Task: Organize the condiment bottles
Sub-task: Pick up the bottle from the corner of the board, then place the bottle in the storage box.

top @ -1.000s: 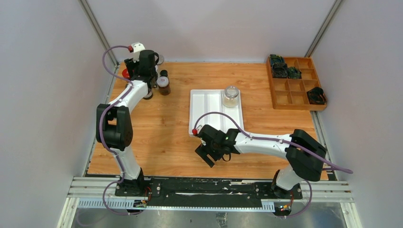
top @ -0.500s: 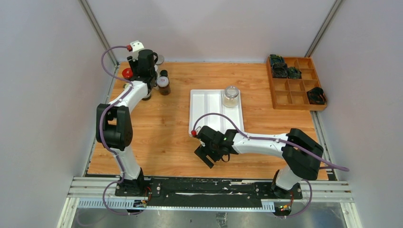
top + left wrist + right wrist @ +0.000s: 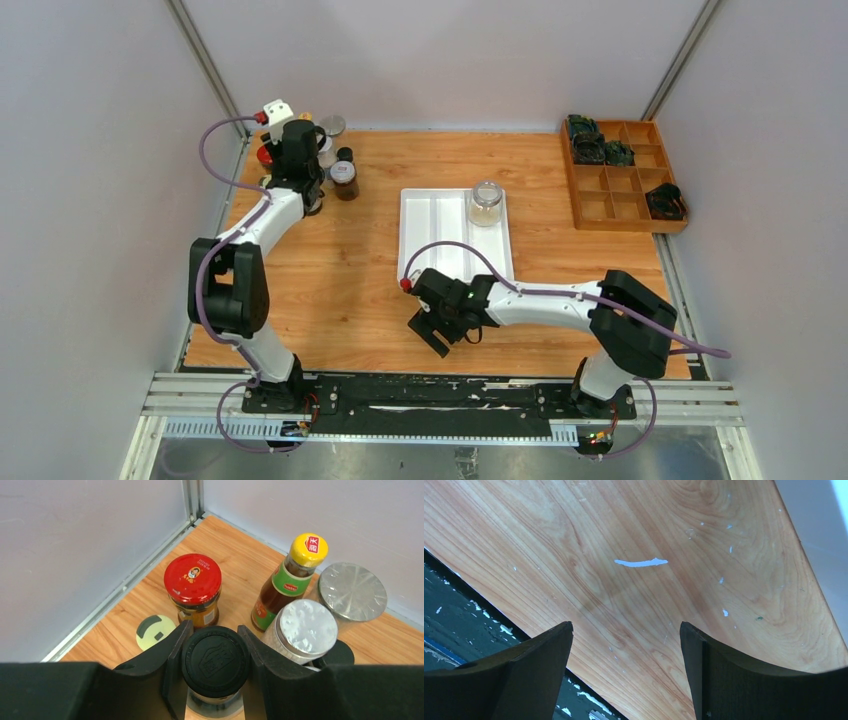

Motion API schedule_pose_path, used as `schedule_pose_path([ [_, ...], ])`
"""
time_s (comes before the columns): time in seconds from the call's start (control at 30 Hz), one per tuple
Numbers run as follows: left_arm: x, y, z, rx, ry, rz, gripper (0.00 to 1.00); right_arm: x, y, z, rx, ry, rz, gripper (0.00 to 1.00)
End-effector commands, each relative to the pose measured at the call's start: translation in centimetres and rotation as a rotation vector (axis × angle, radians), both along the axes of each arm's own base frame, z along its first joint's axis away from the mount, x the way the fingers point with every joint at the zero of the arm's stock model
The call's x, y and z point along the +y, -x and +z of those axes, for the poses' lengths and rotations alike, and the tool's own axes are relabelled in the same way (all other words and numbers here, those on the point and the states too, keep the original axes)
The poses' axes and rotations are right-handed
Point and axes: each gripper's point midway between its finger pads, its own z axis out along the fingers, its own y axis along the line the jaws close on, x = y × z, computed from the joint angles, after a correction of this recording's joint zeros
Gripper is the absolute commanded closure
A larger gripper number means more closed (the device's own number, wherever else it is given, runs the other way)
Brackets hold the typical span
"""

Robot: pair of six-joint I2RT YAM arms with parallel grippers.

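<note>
Clamping the black-capped bottle [image 3: 215, 661], the left pincer [image 3: 214, 639] sits just beside the red-lidded jar [image 3: 193, 580]; the right pincer [image 3: 625, 628] hangs open.

Left wrist view: black-capped bottle [image 3: 215, 661], body masked by its cap and the lower edge; left of it, pale-lidded shaker [image 3: 154, 630] partly behind the left gripper [image 3: 214, 627].

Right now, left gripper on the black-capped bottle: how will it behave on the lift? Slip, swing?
Likely rigid: the black-capped bottle has a hard cap. The left gripper pinches it just under that round cap, so it may swivel or slip; the body below is mostly hidden. The red-lidded jar and silver-lidded jar stand close, so swing could knock them.
</note>
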Motion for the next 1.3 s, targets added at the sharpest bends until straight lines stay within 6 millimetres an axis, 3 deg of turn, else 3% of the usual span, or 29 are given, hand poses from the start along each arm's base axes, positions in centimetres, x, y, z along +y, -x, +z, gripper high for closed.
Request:
schedule_pose_path([
  [0.0, -2.0, 1.7, -3.6, 0.074, 0.065, -0.058, 0.97, 0.2, 1.0, -0.4, 0.014, 0.013, 0.020, 0.16],
  [0.13, -3.9, 2.5, -4.4, 0.098, 0.063, -0.109, 0.98, 0.3, 1.4, -0.2, 0.010, 0.006, 0.025, 0.16],
  [0.3, -7.9, 3.5, -3.3, 0.114, 0.039, -0.207, 0.98, -0.1, 1.3, 0.4, -0.012, -0.001, 0.010, 0.16],
  [0.37, -9.4, 3.9, -2.7, 0.127, 0.037, -0.252, 0.98, -0.3, 1.0, 1.5, -0.042, -0.018, -0.007, 0.16],
  [0.53, -11.9, 5.2, -1.8, 0.213, 0.031, -0.325, 0.98, -1.7, -0.5, 6.6, -0.157, -0.077, -0.064, 0.15],
  [0.77, -14.3, 6.2, 1.7, 0.225, 0.036, -0.435, 0.98, -5.9, -2.8, 15.6, -0.347, -0.171, -0.172, 0.12],
  [0.9, -15.4, 6.3, 4.0, 0.203, 0.032, -0.485, 0.98, -8.3, -3.2, 19.2, -0.438, -0.230, -0.216, 0.09],
  [1.03, -16.9, 6.2, 6.7, 0.164, 0.027, -0.541, 0.98, -10.2, -3.4, 19.4, -0.465, -0.174, -0.245, 0.08],
  [1.27, -18.8, 6.4, 10.6, 0.094, 0.029, -0.593, 0.98, -10.8, -3.1, 18.7, -0.457, -0.164, -0.265, 0.08],
])
